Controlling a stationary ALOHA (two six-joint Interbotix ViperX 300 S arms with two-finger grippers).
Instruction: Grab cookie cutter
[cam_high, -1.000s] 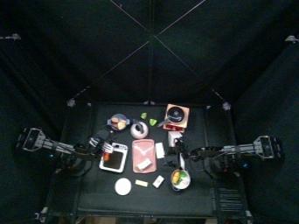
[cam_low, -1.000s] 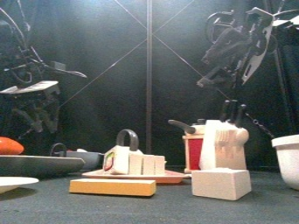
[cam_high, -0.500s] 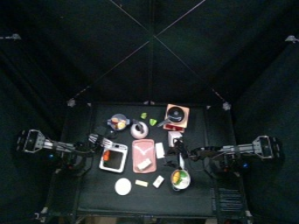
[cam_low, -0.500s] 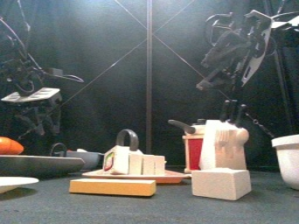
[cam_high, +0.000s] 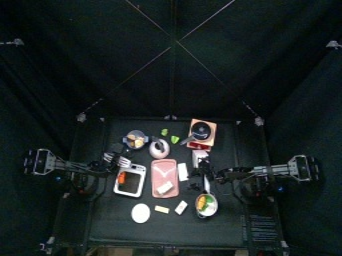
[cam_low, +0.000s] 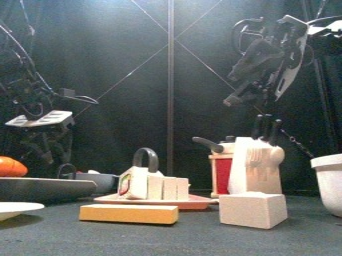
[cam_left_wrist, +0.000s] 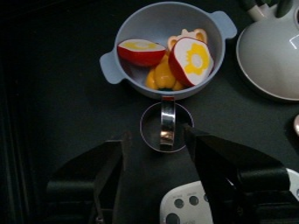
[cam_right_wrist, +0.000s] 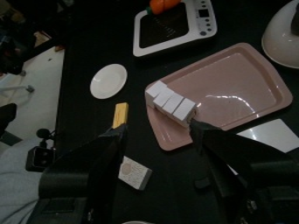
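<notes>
The cookie cutter (cam_left_wrist: 167, 128), a small metal ring, lies on the black table just in front of my left gripper (cam_left_wrist: 167, 157). That gripper is open, one jaw on each side of the ring and short of it, touching nothing. In the front view the left gripper (cam_low: 47, 135) hangs low at the left. My right gripper (cam_right_wrist: 170, 157) is open and empty to the right of the pink tray (cam_right_wrist: 239, 87). The front view shows the right gripper (cam_low: 261, 70) held high at the right.
Beyond the cutter stands a grey-blue bowl (cam_left_wrist: 163, 48) of toy fruit pieces, with a pale dome (cam_left_wrist: 274, 48) beside it. The pink tray carries white blocks (cam_right_wrist: 176, 101). Around it lie a white plate (cam_right_wrist: 108, 79), a yellow bar (cam_right_wrist: 121, 114) and a wooden block (cam_right_wrist: 136, 175).
My left gripper has come down lower at the table's left side. The right arm has shifted only slightly, staying high.
</notes>
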